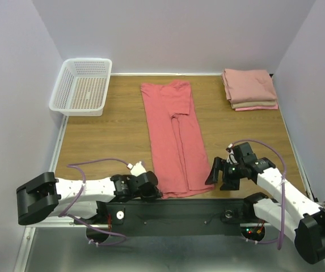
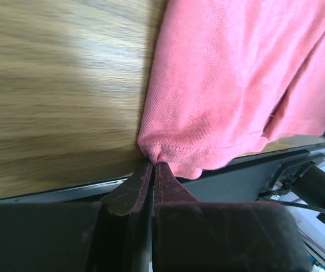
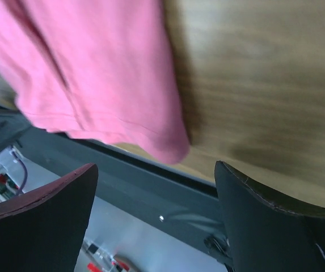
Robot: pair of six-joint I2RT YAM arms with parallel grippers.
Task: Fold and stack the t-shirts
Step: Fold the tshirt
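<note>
Coral-red shirt (image 1: pixel 171 136) lying mid-table (image 1: pixel 105 136), folded lengthwise into a strip; cross-fold and stacking apparently outstanding. Paler shirts (image 1: pixel 250 89) sitting stacked far right. Left gripper (image 2: pixel 152 164) pinching near hem corner, jaws closed. Right gripper (image 3: pixel 156 167) hovering beside other corner, jaws gaping wide.

The coral-red t-shirt (image 1: pixel 171 136) was recorded as soft, matt, finely ribbed cloth with a stitched hem; the folded t-shirts (image 1: pixel 250 88) likewise as matt cloth. The table (image 1: pixel 111 136) was noted as smooth wood grain with slight sheen, the basket (image 1: pixel 78 107) as white plastic lattice, the fingers (image 2: pixel 122 198) of the left gripper (image 2: pixel 152 173) as dark and matt.
</note>
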